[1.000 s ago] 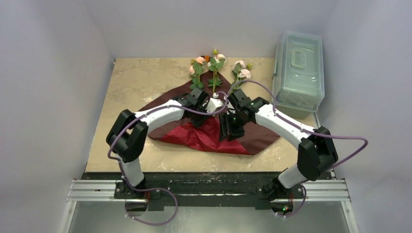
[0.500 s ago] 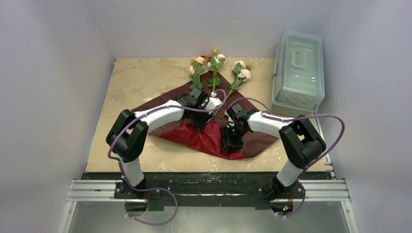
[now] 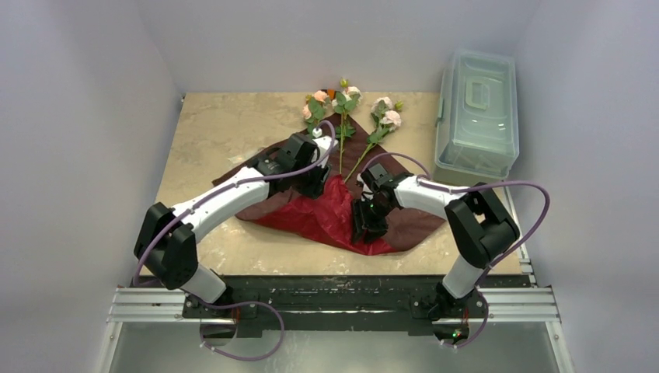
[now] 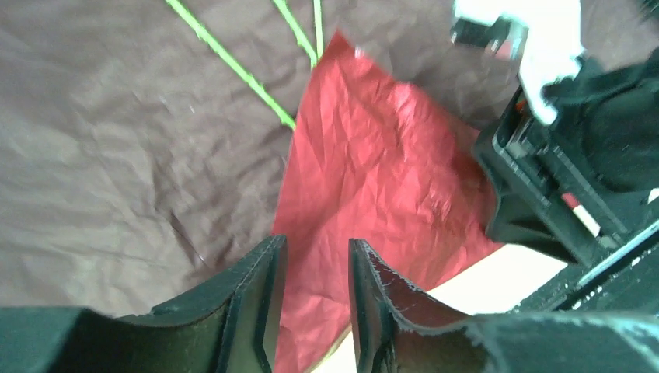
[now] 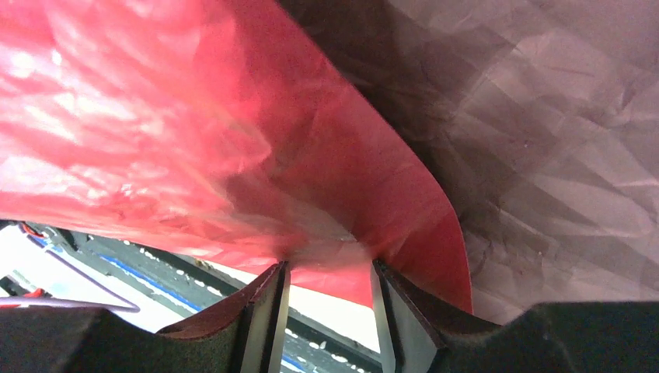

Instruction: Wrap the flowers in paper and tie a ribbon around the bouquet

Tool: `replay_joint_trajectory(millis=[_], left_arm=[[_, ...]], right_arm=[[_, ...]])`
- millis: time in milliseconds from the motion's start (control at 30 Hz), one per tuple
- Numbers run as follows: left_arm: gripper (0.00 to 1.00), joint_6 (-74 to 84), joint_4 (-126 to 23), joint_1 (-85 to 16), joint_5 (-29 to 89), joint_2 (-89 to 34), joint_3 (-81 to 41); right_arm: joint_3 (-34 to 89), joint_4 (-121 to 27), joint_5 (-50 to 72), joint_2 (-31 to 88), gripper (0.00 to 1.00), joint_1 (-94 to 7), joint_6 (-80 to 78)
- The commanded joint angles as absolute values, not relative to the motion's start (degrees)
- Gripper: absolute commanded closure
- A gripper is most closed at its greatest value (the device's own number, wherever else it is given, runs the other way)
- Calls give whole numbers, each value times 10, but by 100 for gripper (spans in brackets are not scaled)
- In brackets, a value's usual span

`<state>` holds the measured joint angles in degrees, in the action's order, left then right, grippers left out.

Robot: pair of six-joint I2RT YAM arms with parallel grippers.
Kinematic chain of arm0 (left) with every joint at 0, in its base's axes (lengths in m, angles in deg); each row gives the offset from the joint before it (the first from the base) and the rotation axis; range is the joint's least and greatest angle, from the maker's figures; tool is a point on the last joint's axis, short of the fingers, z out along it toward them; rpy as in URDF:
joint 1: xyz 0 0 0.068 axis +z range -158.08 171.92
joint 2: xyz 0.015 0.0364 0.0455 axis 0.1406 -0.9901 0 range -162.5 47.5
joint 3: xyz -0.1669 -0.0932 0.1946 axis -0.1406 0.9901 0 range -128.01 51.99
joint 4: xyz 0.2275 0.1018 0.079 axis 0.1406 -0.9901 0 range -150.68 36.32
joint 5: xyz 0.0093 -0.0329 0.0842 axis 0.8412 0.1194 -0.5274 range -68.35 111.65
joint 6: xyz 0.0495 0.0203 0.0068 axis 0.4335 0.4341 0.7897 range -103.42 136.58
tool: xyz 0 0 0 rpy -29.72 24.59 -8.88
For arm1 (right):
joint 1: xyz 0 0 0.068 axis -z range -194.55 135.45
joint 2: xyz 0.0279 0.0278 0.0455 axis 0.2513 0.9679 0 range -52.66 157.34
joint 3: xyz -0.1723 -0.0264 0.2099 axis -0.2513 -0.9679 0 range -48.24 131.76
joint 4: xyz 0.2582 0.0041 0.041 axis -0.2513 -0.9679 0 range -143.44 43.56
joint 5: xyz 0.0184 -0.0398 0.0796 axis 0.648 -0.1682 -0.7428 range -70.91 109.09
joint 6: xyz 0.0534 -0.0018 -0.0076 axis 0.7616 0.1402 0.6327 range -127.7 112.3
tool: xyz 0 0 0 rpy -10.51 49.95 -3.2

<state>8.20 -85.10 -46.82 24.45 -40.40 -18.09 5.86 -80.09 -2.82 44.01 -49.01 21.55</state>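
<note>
paper: spread maroon face up on the table, near corner folded back as a red flap, likely the start of the wrap
flowers: stems on the paper's far half, blooms past its far corner, so heads would poke out of the cone
left gripper: jaws apart, holding nothing, over the flap's left edge
right gripper: jaws astride the flap's near edge, cannot tell if clamped
ribbon: not seen
</note>
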Motion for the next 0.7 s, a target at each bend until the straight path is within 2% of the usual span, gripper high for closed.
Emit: replay_joint_trajectory(millis=[0,167,367,500,533,567,633,667], left_arm=[[68,4,-848,-467,270,-389,-109],[82,-16,-812,-467,276,-390,-51],[82,-14,-806,-460,267,-399,-20],[70,7,-840,-458,256,-399,-63],[65,12,-852,-458,252,-394,-84],[55,16,-866,-458,247,-387,-105],[44,26,-898,-458,237,-373,-149],[43,29,-912,-458,239,-364,-164]], right_arm=[[80,-812,-12,450,50,-491,197],[80,-813,-10,455,50,-492,198],[80,-812,-9,465,50,-492,198],[84,-816,-10,472,50,-492,196],[86,-816,-10,473,50,-491,195],[87,-817,-10,475,50,-492,194],[91,-818,-10,481,50,-492,192],[93,-820,-10,484,50,-492,191]])
